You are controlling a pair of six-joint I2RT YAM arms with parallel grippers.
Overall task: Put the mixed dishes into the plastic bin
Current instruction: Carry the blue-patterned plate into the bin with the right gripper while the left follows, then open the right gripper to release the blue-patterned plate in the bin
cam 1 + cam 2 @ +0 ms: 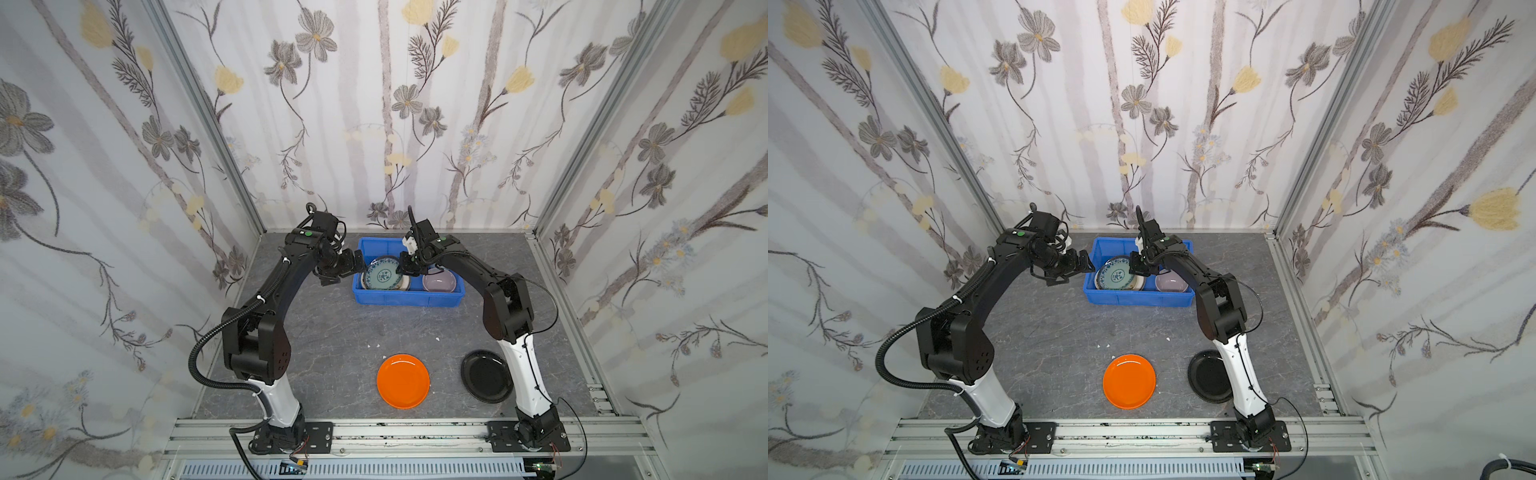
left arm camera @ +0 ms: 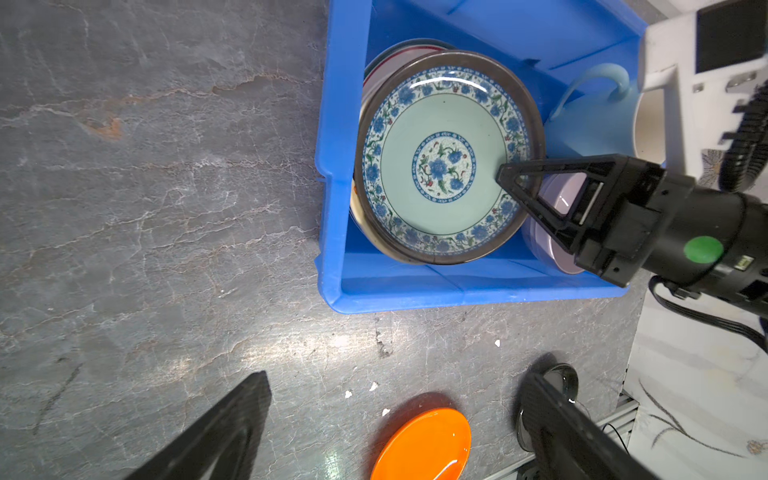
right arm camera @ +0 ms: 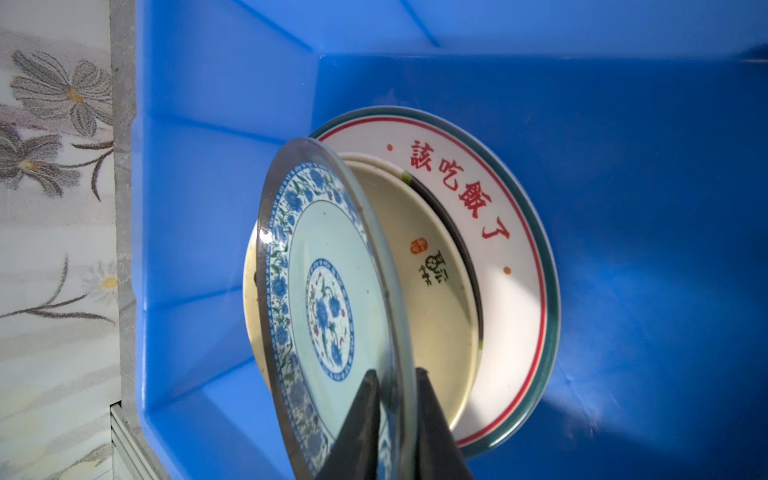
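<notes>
grey stone tabletop [image 1: 332,332], floral walls [image 1: 374,104]; left hand [image 2: 395,376] apart, right hand [image 3: 395,371] astride teal plate [image 3: 324,299], grip unclear.

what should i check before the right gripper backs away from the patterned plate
1. Patterned plate inside the bin: ok, it is over the stacked plates.
2. Plate lying flat: not ok, it tilts above the cream plate.
3. Right gripper free of the rim: cannot tell, its fingers straddle the rim closely.
4. Left gripper out of the way: ok, open, beside the bin's left wall.
5. Mug and bowl in the bin: ok.
6. All dishes binned: not ok, orange plate and black plate lie on the table.
</notes>
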